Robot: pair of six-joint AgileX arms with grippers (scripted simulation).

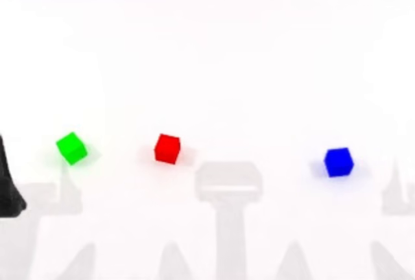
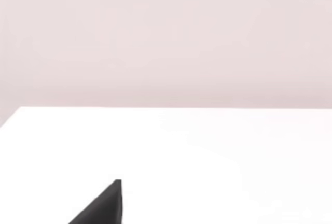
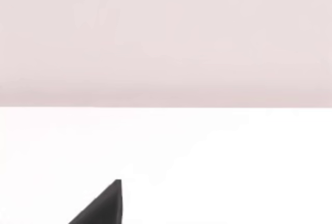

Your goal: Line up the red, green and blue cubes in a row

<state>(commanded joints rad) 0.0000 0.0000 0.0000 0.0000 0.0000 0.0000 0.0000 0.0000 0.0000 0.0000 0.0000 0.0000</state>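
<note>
**Waiting on the row: three cubes scattered, none yet gripped**

Scanning the top view from nine o'clock toward three, the left arm showed only as a dark sliver at the picture's left edge, low on the eight o'clock side, parked well short of any cube. Its left pincer appeared in the left wrist view as a single black fingertip over bare worktop; whether it was spread or pressed together I could not tell, though nothing was seen held in it.

Next came the green cube, resting near the nine o'clock side and turned slightly askew. The red cube sat apart from it, a little toward nine o'clock of centre. The blue cube lay well apart toward three o'clock, slightly nearer the six o'clock edge than the other two.

The right arm was out of the top view; the right pincer showed just one black fingertip in its wrist view, state likewise not readable.

By my judgement the task had barely begun: the cubes roughly shared a band, but spacing was uneven and the blue one sat off-line. Closing the gaps and squaring the cubes remained.
</note>
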